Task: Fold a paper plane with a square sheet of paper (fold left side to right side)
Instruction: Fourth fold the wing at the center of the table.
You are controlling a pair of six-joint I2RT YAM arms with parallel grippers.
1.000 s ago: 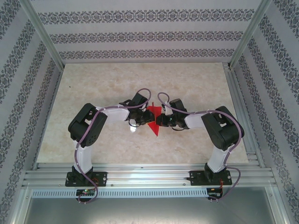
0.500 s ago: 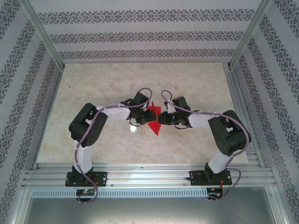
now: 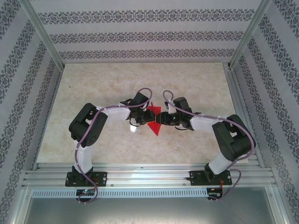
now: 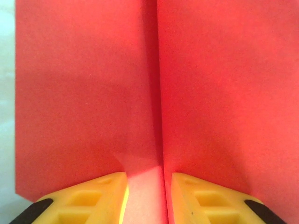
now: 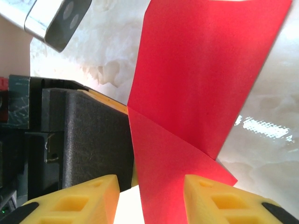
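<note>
At mid-table, a flimsy creased red paper sheet, likely best pinched at an edge; left gripper part-open astride the crease, grip unclear; right gripper agape, holding nothing.

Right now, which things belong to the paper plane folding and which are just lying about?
For the job: folded red paper, left hand, right hand.
Just surroundings, nothing loose: marble table, patterned walls, metal frame.

One folded red paper, two grippers, one table
</note>
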